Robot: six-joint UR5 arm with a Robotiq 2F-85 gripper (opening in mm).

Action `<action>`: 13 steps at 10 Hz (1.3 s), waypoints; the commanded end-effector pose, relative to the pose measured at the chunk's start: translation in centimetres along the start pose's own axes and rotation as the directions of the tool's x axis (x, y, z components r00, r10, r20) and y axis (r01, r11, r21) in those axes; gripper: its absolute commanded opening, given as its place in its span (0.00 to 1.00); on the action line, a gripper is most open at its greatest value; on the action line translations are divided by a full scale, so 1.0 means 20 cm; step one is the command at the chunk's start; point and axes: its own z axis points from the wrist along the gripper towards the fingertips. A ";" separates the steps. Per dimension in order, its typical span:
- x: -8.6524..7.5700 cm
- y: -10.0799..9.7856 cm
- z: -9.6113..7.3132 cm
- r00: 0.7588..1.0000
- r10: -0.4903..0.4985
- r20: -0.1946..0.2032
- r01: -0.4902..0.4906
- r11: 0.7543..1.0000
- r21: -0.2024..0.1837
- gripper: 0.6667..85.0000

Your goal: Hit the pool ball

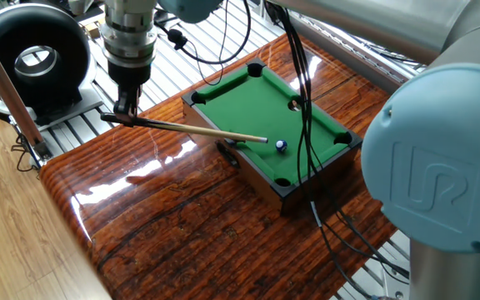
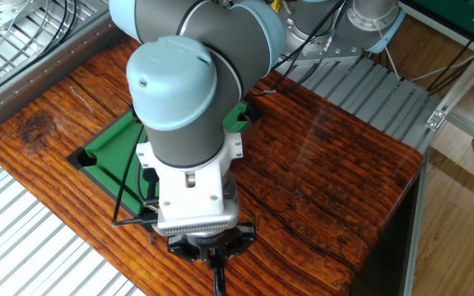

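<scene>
1. The pool ball [image 1: 281, 146] is a tiny glossy sphere, dark blue with a white patch. It sits on the green felt of the miniature pool table [image 1: 240, 100], near the long rail that faces the camera in one fixed view, between a side pocket and a corner pocket.
2. I judge the ball hard, smooth and very light, so it should roll freely at a slight tap. It is not for grasping; it wants a push through its centre.
3. The wooden cue [image 1: 192, 130] is thin and stiff, with a pale tip [image 1: 264, 140] just beside the ball and not clearly touching it.
4. My gripper [image 1: 123, 110] is clamped on the dark butt end of the cue, out beyond the long side of the little table, above the glossy wooden tabletop [image 1: 190, 217].
5. In the other fixed view my own arm hides the ball and most of the felt.
6. The only marking I can see is an embossed logo on a pale blue joint cap [image 1: 434, 179]; I cannot read it surely.
</scene>
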 end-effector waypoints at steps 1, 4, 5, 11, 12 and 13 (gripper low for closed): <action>0.04 -0.03 0.01 1.000 0.007 -0.018 -0.007 1.000 0.009 0.00; 0.00 0.00 0.01 1.000 0.019 0.005 -0.019 1.000 -0.011 0.00; -0.01 0.00 0.01 1.000 0.022 0.008 -0.022 1.000 -0.014 0.00; -0.01 0.06 0.03 0.999 -0.033 0.022 0.034 0.998 -0.058 0.00; -0.01 0.09 0.03 0.999 -0.033 0.026 0.035 0.997 -0.071 0.00; -0.01 0.10 0.04 0.999 -0.041 0.021 0.043 0.996 -0.074 0.00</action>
